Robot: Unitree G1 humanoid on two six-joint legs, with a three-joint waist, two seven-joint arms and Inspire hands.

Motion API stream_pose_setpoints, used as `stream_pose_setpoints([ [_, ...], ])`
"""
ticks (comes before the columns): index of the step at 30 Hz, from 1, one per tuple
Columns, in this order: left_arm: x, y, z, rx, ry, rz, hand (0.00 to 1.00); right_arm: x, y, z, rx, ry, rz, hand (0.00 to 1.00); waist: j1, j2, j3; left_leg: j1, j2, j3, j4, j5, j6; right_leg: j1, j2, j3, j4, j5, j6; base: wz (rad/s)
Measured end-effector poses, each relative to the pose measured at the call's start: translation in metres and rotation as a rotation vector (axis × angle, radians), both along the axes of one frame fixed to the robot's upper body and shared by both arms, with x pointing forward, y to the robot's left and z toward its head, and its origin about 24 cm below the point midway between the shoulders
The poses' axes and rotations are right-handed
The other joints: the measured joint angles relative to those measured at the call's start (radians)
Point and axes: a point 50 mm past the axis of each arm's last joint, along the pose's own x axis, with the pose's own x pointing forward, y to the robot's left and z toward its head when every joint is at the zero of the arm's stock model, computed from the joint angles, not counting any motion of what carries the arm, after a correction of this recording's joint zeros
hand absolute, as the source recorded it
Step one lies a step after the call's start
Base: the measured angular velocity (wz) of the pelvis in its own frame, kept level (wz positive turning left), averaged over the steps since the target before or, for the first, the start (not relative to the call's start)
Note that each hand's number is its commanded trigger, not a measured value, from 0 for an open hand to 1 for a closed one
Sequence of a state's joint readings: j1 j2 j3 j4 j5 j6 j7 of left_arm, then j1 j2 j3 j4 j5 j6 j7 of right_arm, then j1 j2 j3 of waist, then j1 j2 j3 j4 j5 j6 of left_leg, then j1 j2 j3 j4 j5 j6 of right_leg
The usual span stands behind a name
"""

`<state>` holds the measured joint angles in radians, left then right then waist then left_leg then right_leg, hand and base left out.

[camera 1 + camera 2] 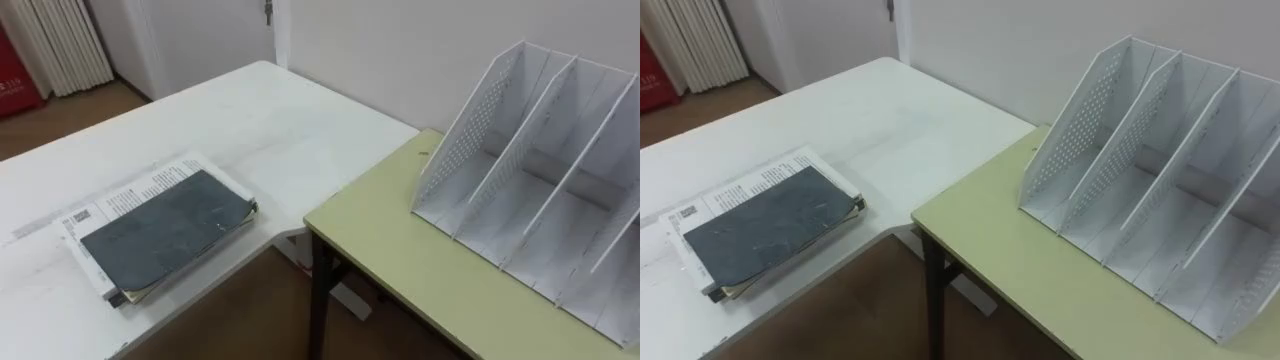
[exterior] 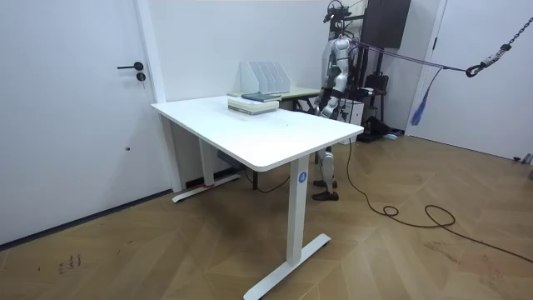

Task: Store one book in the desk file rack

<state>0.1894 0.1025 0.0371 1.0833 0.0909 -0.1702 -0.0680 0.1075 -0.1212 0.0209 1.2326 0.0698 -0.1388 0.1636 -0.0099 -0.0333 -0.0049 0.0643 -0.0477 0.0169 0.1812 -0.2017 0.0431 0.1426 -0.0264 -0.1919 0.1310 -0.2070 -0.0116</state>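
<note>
While the dark grey book point(image 1: 165, 232) lies flat on top of a small stack, its cover faces up and its corners sit slightly askew from the printed book point(image 1: 118, 192) beneath it, whose text-covered page shows along the far and left edges; the stack rests on the white worktop point(image 1: 260, 120), near that worktop's front edge and on the robot's left side of the scene; nothing touches the book from above. Well apart from it, to the robot's right, the white file rack point(image 1: 540, 190) stands upright on the pale green worktop point(image 1: 400, 265); its near side wall is perforated, and slanted dividers split it into several compartments that open towards the robot; the book is in none of them. The green worktop's near corner comes up just beside the white worktop's edge, though whether the two touch cannot be told; wooden floor shows below the gap. In the room view the stack and the rack appear at the far side of the white worktop, with a door point(image 2: 83, 108) in the wall on the room view's left; the robot stands upright beyond the green worktop, at the room view's right; its left robot hand point(image 2: 325, 106) hangs low beside its body, clear of the book, and whether it is open or closed cannot be told.
</note>
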Motion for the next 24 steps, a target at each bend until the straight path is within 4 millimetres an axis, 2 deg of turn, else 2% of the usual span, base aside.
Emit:
stream_pose_setpoints([
  [4,-0.0003,0.0002,-0.0002,0.0,0.007,0.002,0.0,0.0011,-0.0003,-0.0002,0.0,0.003,-0.002,0.0,-0.008,0.0,0.0025,0.0,0.0,0.004,-0.002,0.0,0.0,-0.001,0.001,0.001,0.0,0.0,0.0,0.0],
  [24,-0.0001,0.0005,-0.0009,0.014,0.023,0.01,0.0,-0.0005,-0.0009,-0.0007,-0.008,0.015,-0.011,0.0,-0.011,0.0,0.0026,0.004,0.001,0.001,-0.009,0.0,0.0,0.003,0.001,0.003,0.005,-0.001,0.0,0.0],
])
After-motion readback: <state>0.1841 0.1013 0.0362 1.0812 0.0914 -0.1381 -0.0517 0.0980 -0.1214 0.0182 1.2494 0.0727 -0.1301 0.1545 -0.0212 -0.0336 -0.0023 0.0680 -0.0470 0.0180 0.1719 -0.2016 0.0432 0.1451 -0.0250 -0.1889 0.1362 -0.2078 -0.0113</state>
